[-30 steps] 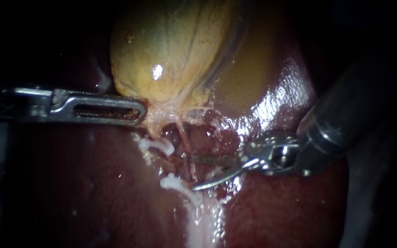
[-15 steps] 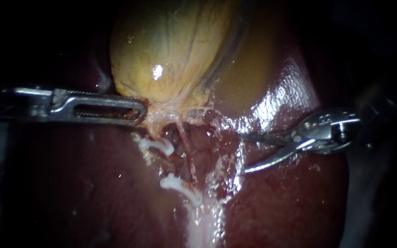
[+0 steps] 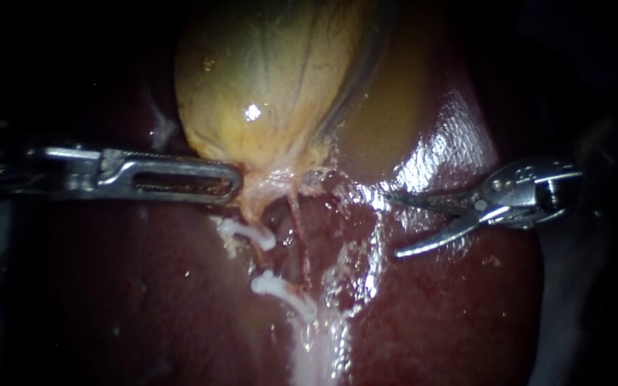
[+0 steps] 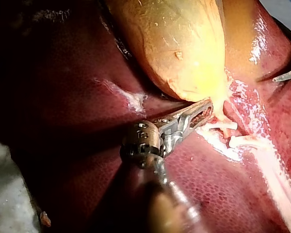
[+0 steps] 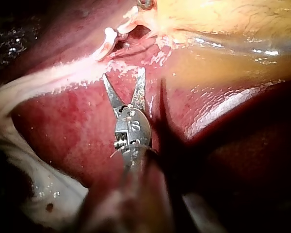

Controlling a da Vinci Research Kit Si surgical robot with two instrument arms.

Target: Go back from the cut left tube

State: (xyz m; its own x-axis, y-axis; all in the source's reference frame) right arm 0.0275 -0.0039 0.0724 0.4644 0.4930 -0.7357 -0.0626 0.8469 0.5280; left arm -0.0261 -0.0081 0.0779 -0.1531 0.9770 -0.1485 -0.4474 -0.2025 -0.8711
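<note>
Got the right instrument (image 3: 395, 223) gaping open and empty at mid-right, aimed left at the cut left tube (image 3: 250, 234) just below centre, so reckon backing out rightward, with left instrument (image 3: 232, 183) clamped on gallbladder (image 3: 266, 78) neck.

1. The right instrument (image 3: 393, 224) has drawn back from the clips (image 3: 280, 292) on the cut tube; its open blades now lie well apart from them, over bare liver (image 3: 466, 307).
2. Its dark shaft has receded out of the light.

Cut left tube (image 3: 280, 289): two whitish stumps, apart, on liver (image 3: 144, 300) just below gallbladder (image 3: 266, 71).
</note>
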